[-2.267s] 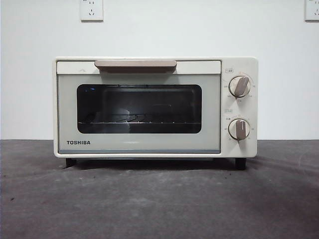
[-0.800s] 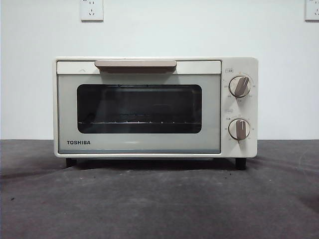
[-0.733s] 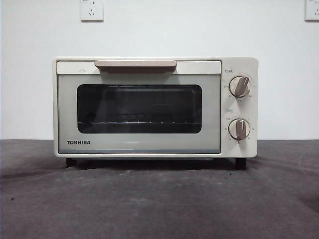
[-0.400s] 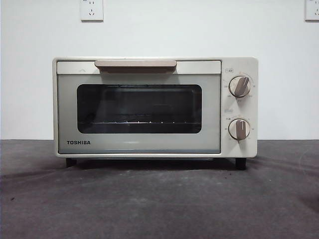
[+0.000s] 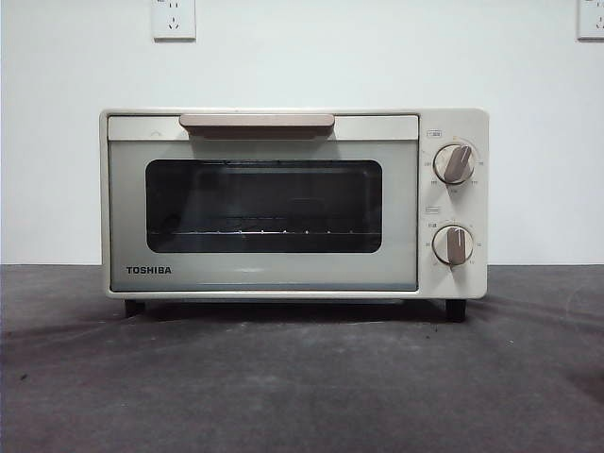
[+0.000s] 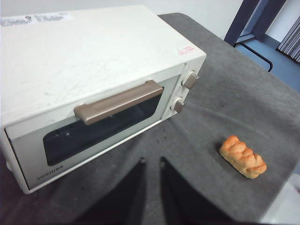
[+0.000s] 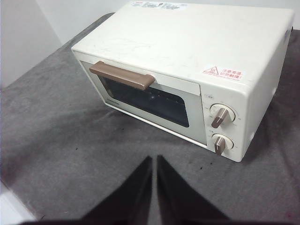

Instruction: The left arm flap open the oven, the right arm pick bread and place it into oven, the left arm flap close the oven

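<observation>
Item 1, the TOSHIBA toaster oven [image 5: 293, 203]: cream-white, it fills the centre of the front view and stands on black feet on the grey worktop [image 5: 302, 387]. Its glass door [image 5: 263, 206] is shut. We judge the body rigid and heavy enough to stay put when the door is pulled. The door hinges low, so we would take it by the beige bar handle [image 5: 257, 123] along its top edge, hooking from above. The glass is the fragile part; the two dials [image 5: 454, 163] at centre right are best left alone.

Item 2, the bread [image 6: 243, 156]: a golden-orange, lumpy pull-apart loaf at the lower right of the left wrist view, lying on the worktop well apart from the oven, on the dial side. It does not appear in the front view. We judge it light, soft and easily crushed; a gentle pinch across its short width suits it.

Item 3, the left gripper [image 6: 151, 161]: jaws nearly together with a narrow slit between them, holding nothing, hanging clear above the worktop in front of the oven.

Item 4, the right gripper [image 7: 154, 159]: jaws likewise almost closed, empty, touching nothing.
</observation>
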You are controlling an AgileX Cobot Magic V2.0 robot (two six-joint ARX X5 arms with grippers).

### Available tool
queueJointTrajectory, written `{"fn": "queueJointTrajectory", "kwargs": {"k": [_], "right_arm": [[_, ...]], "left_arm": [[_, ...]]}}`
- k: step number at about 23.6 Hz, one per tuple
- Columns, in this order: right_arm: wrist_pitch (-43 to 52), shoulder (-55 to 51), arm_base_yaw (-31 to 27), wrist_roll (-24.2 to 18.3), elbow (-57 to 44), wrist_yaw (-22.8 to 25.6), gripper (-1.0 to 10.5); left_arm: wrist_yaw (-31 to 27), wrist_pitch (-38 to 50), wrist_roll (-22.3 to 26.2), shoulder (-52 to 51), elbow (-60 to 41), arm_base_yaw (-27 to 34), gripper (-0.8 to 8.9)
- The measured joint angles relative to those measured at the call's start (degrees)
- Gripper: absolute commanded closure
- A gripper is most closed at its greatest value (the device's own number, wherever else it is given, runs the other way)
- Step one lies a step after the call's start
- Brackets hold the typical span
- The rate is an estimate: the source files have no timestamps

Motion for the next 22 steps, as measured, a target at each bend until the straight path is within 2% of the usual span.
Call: {"fn": "queueJointTrajectory", "kwargs": {"k": [3, 6, 9, 16, 22], "right_arm": [[0.0, 0.0, 0.0, 0.0, 0.0, 0.0, 6.5], [0.0, 0.0, 0.0, 0.0, 0.0, 0.0, 5.0], [0.0, 0.0, 0.0, 0.3, 0.0, 0.1, 4.0], [-0.8, 0.0, 0.0, 1.6, 0.0, 0.0, 4.0], [-9.5, 0.7, 0.0, 2.5, 0.0, 1.2, 4.0]], "left_arm": [[0.0, 1.4, 0.0, 0.0, 0.0, 0.0, 4.20], [0.0, 2.1, 0.0, 0.0, 0.0, 0.0, 2.85], [0.0, 3.1, 0.0, 0.0, 0.0, 0.0, 2.76], [0.0, 3.7, 0.0, 0.0, 0.0, 0.0, 2.78], [0.0, 3.7, 0.0, 0.0, 0.0, 0.0, 2.82]]}}
